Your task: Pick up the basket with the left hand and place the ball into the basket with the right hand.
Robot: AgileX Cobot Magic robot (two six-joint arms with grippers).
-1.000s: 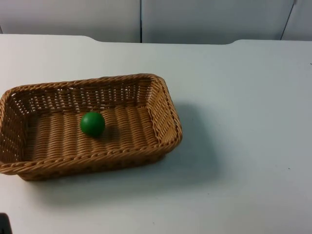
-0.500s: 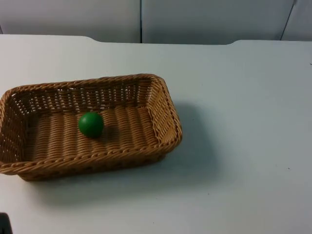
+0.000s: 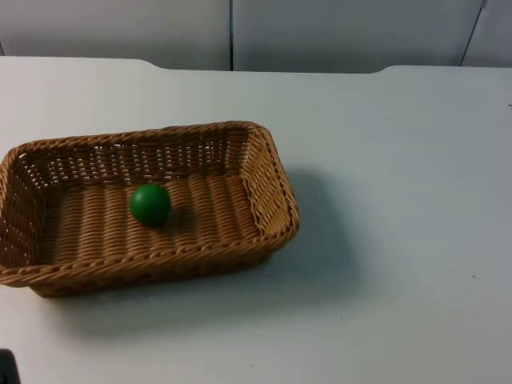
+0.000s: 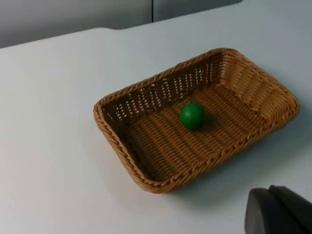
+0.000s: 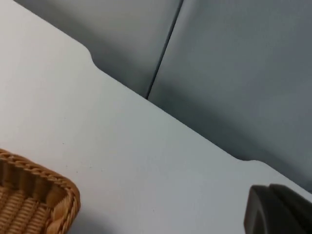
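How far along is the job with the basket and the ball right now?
The green ball already lies inside the basket, so the placing looks done. The basket sits flat on the white table, and no gripper holds it. Nothing is in hand, and little seems left.

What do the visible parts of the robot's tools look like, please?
A black fingertip of the left tool has a rounded, matte, dark grey-black shape. The right tool looks the same: a smooth black block with soft edges, no markings visible.
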